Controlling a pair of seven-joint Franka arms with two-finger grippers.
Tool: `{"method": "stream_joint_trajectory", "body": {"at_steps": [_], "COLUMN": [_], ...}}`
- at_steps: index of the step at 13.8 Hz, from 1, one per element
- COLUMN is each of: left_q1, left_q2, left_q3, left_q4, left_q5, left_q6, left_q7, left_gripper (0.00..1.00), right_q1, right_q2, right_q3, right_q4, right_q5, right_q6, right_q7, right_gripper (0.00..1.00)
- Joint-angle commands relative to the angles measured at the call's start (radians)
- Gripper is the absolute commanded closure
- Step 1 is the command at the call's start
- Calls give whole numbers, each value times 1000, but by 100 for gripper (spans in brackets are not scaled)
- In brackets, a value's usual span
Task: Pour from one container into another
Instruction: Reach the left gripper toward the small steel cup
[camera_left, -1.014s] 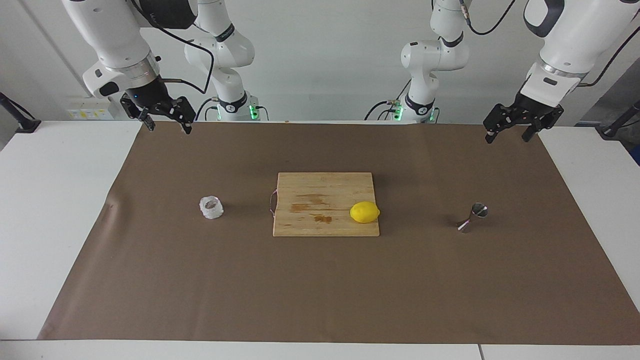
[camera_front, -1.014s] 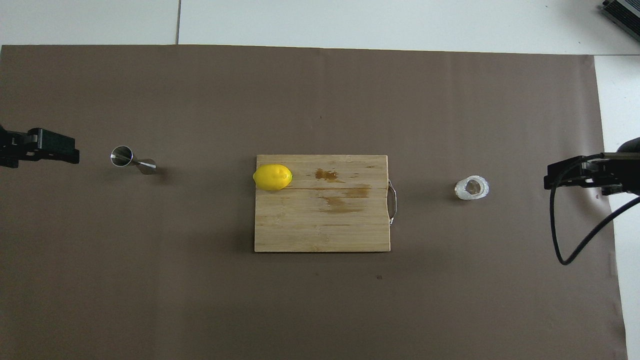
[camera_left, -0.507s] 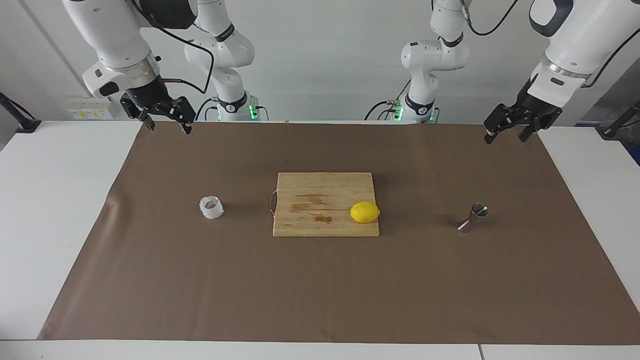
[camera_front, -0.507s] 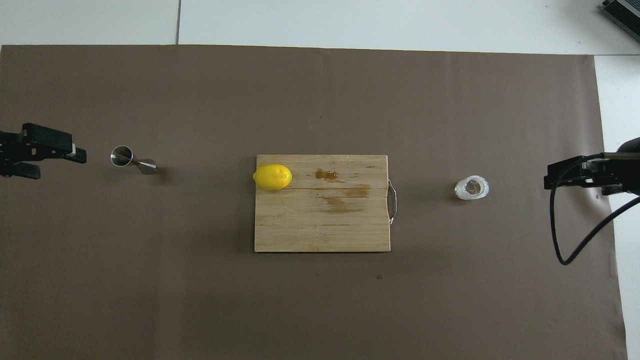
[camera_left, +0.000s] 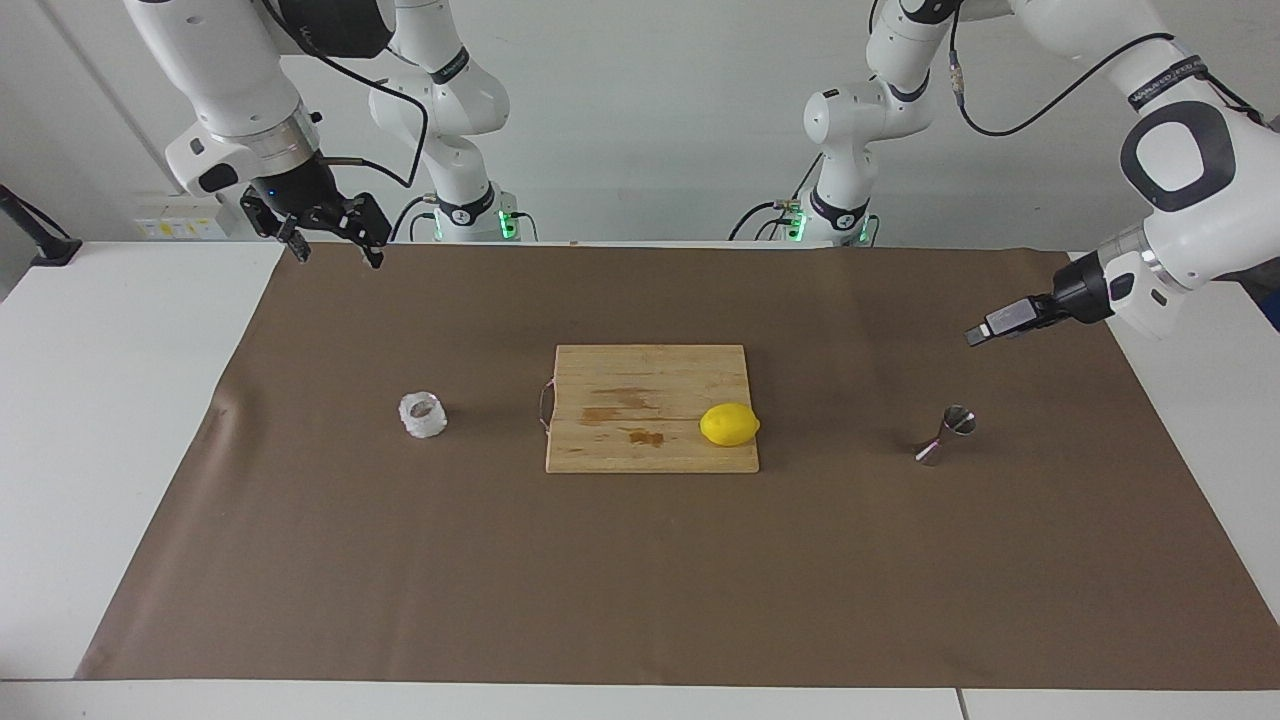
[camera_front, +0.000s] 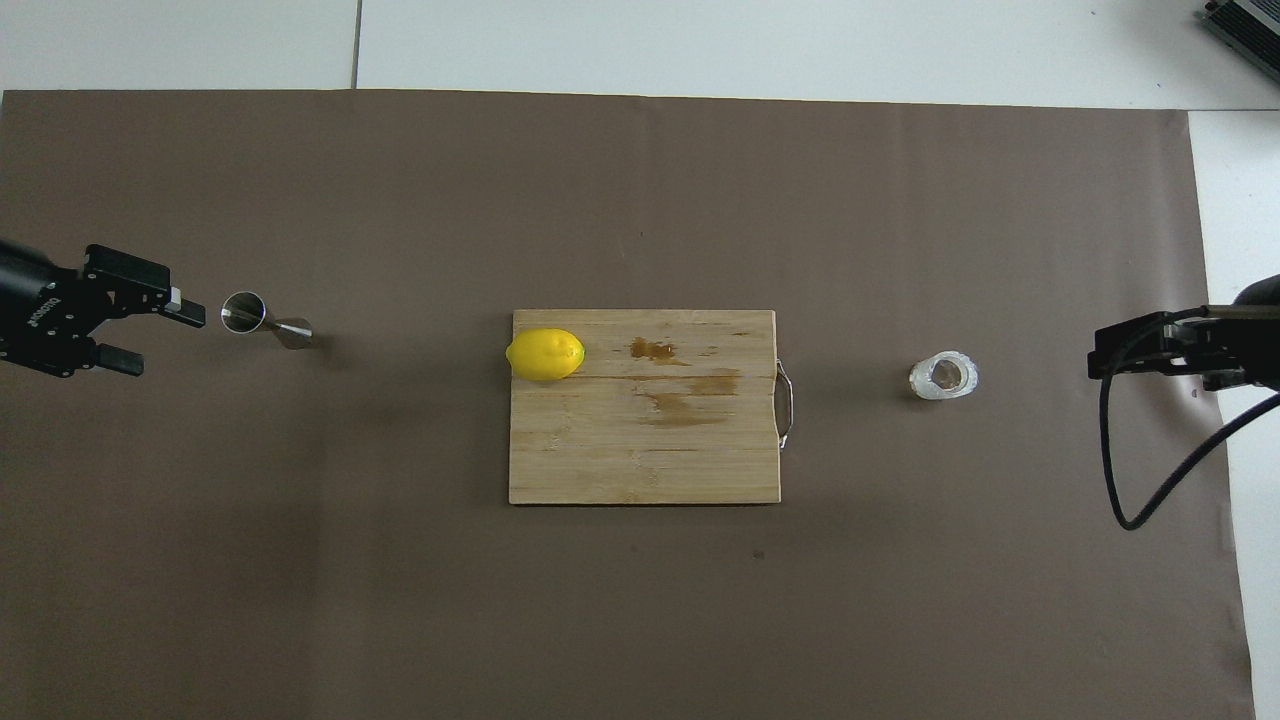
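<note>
Landmark: the cutting board (camera_left: 650, 405) at mid-table, lying on the brown mat (camera_left: 640, 600); every place below is given from it.

Right gripper (camera_left: 335, 245): held raised over the mat's short edge, toward the right arm's end of the table from the board. Its fingers are spread and nothing is gripped; this arm is waiting.

Left gripper (camera_front: 150, 330): held in the air toward the left arm's end of the table from the board, turned on its side and aimed at the jigger. Its fingers are seen parted in the overhead view and nothing is held. In the facing view it is seen edge-on, so its height above the mat is hard to judge.

Lemon (camera_left: 729, 424): set on the board, at the board's edge toward the left arm's end.

Cup (camera_left: 422, 414): the container to be poured from, standing upright on the mat, beside the board toward the right arm's end, apart from the board's handle.

Jigger (camera_left: 946, 433): the receiving container, standing on the mat well apart from the board toward the left arm's end, untouched.

Step in hand: judged to be the approach; no container is lifted and nothing is poured yet.

Next move: the jigger's narrow waist would probably have to be straddled by the left fingers and held steady, while the cup is fetched by the right gripper.
</note>
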Motion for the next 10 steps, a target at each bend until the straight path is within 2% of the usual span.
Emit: {"method": "stream_joint_trajectory", "body": {"at_steps": [1, 6, 10], "left_q1": [38, 95, 98], "left_q2": [51, 123, 166], "left_q3": [-3, -3, -2], "left_q4": [16, 3, 3], "left_q5": [-64, -171, -188], "left_q6": [-91, -247, -304], "left_q7": [-17, -84, -98], "left_gripper": [0, 0, 0], "right_q1": [-13, -13, -13], "right_q2": [-8, -8, -8], "right_q3": [4, 4, 4], "right_q4": [-4, -4, -4], "right_q5": [29, 29, 29], "right_q6": [-6, -6, -6], "right_q7": [1, 1, 1], "right_gripper": [0, 0, 0]}}
